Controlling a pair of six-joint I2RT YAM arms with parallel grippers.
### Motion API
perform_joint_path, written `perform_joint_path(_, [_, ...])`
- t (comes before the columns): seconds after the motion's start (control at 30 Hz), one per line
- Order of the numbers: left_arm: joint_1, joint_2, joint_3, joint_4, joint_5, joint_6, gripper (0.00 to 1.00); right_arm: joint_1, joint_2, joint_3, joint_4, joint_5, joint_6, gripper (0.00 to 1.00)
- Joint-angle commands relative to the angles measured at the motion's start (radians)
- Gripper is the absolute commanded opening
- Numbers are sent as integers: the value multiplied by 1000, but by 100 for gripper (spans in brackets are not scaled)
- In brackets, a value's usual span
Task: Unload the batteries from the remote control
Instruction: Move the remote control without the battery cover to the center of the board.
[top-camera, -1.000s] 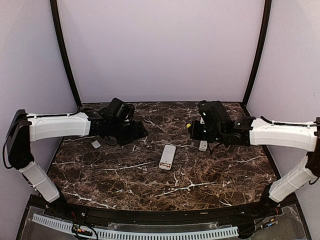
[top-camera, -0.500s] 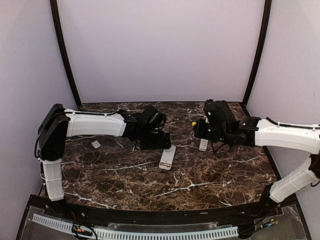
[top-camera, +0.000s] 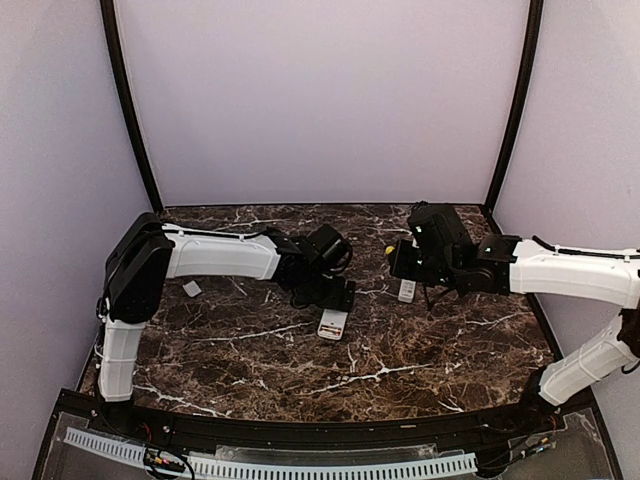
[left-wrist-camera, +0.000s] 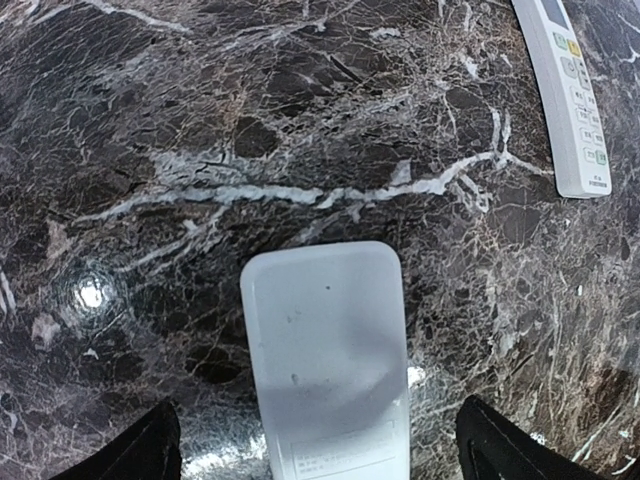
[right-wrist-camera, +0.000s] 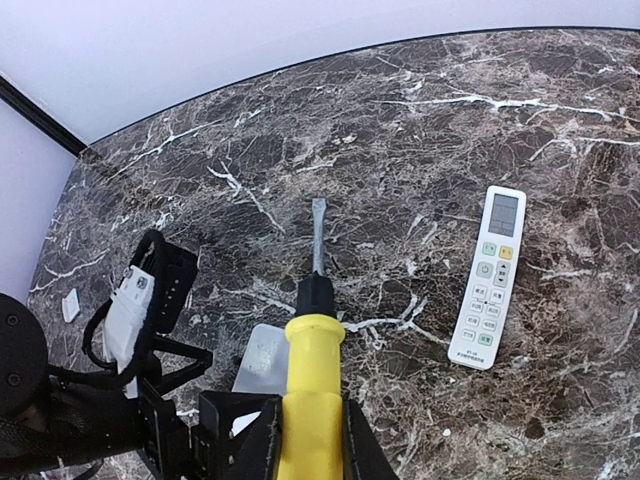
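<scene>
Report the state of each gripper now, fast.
Left gripper: open, straddling the face-down remote, not gripping it.
Right gripper: closed on the yellow-handled screwdriver.

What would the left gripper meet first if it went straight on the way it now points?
The left gripper would probably meet the white remote, back-up between its open jaws, before the table; depth is unclear.

Left gripper (left-wrist-camera: 322, 455) is swinging in from the left, jaws widening, now straddling the face-down white rectangular plastic remote (left-wrist-camera: 325, 350).
</scene>
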Motion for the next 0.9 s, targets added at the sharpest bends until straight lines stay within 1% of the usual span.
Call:
perform_joint_path(0.0, [-27,34,63,-82,-68,43,96,-7,-19,-8,5,19,15,0])
perform_joint_path(0.3, [-46,73,96,-108,-105,54,96,-8,-10,-8,4,15,28,0])
perform_joint_path(0.53, [-57,97,117,-128,-140,70,87,-9,-5,-6,4,15,29,0])
perform_joint_path(0.7, [-61,112,130,-142,-149,74,84,-9,-2,-5,5,14,32,0])
perform_joint_path(0.87, [-60,113,133,-161,-175,72,77,-8,0,-3,6,12,34,0])
